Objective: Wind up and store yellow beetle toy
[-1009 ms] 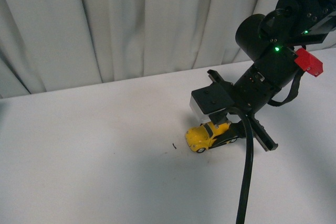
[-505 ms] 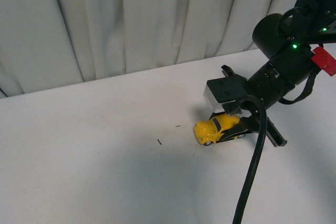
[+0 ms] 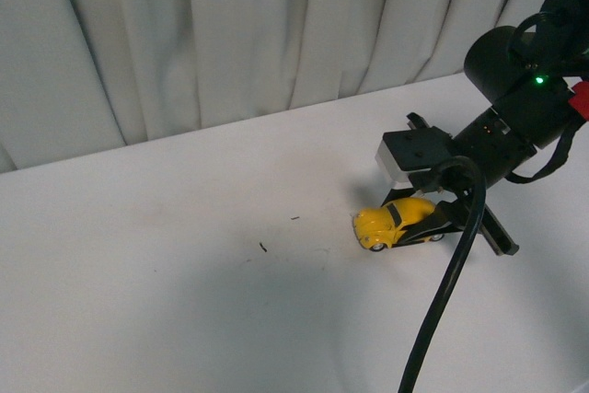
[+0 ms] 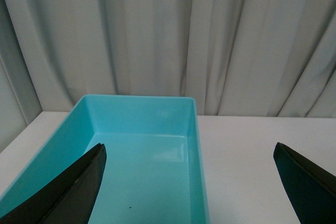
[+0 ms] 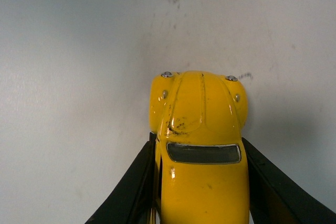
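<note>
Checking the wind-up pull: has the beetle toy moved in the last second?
Yes. The yellow beetle toy, held by the right gripper, has rolled backward, rightward, away from the dark speck on the table.

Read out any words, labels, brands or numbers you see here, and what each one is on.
No readable text anywhere. The yellow beetle toy bears only dark scuffs on its hood, the turquoise bin is plain, and the red tag on the right arm is too small to read.
</note>
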Motion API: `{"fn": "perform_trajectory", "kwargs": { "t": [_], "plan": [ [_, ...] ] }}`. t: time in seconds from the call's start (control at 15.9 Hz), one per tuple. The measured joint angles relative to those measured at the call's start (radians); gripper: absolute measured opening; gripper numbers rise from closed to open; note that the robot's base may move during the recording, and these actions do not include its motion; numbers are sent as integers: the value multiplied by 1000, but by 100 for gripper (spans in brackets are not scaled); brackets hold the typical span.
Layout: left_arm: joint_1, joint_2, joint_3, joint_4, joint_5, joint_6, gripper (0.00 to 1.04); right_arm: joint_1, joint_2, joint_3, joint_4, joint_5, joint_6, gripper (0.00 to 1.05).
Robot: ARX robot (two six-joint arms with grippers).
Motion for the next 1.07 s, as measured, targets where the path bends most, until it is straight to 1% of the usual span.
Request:
{"fn": "perform_trajectory", "kwargs": {
  "t": [0.19,0.38,0.44,0.5,0.57,1.07],
  "plan": [
    [0,0,0,0,0,0,98,-60,-11,-9,-23,11,-4,42],
    [0,0,0,0,0,0,98,-72,-12,-9,-34,21,-7,42],
    [0,0,0,0,0,0,98,-69,-13,-8,-37,21,-10,45],
    [0,0,0,1,0,0,98,-64,1,-27,-78,29,18,85],
    [0,0,0,0,0,0,98,-64,1,-27,-78,29,24,98],
    [0,0,0,0,0,0,98,-64,0,-27,-79,29,24,98]
  ]
}}
